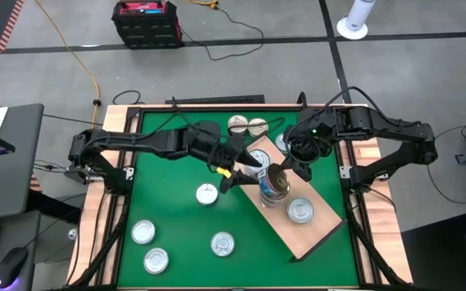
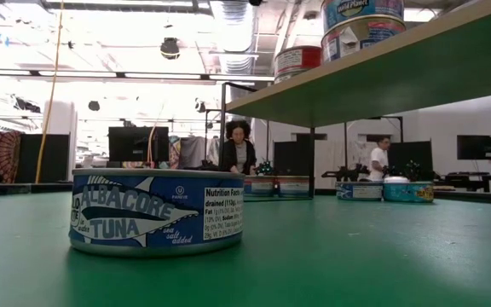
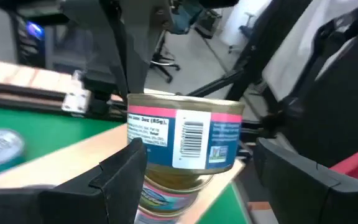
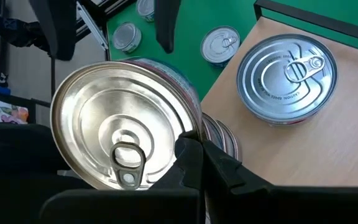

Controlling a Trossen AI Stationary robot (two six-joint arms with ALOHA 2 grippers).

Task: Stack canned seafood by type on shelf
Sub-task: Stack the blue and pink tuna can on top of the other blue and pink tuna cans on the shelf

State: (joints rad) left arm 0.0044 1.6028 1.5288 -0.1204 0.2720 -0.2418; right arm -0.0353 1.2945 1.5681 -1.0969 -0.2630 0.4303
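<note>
Green-matted table (image 1: 176,234) with wood-slat rim, both dark arms reaching in over the middle

Flat rectangular light-wood shelf board (image 1: 318,230) stands raised on legs at an angle over the right half of the mat. On it: a stack of small round tins with pink-and-blue labels (image 1: 273,187), a single silver pull-tab tin (image 1: 300,211) just beside the stack, and another tin (image 1: 259,158) nearer the board's far end, partly under the arms

Left end effector (image 3: 201,168) is at the stack, fingers spread on either side of the top pink-and-blue tin (image 3: 184,138); the tin sits between the fingers, actual contact can't be confirmed from the left wrist view

Right end effector (image 4: 194,155) is over the same stack from the other side, fingers clenched with nothing between them, tip right at the rim of the top tin's silver lid (image 4: 123,130)

Loose tins off the shelf: two at the mat's far edge (image 1: 247,125), one mid-mat (image 1: 207,194), three near the front (image 1: 156,260)

Low view: blue albacore tuna tin (image 2: 156,211) standing on the mat up close, people in the room behind
</note>
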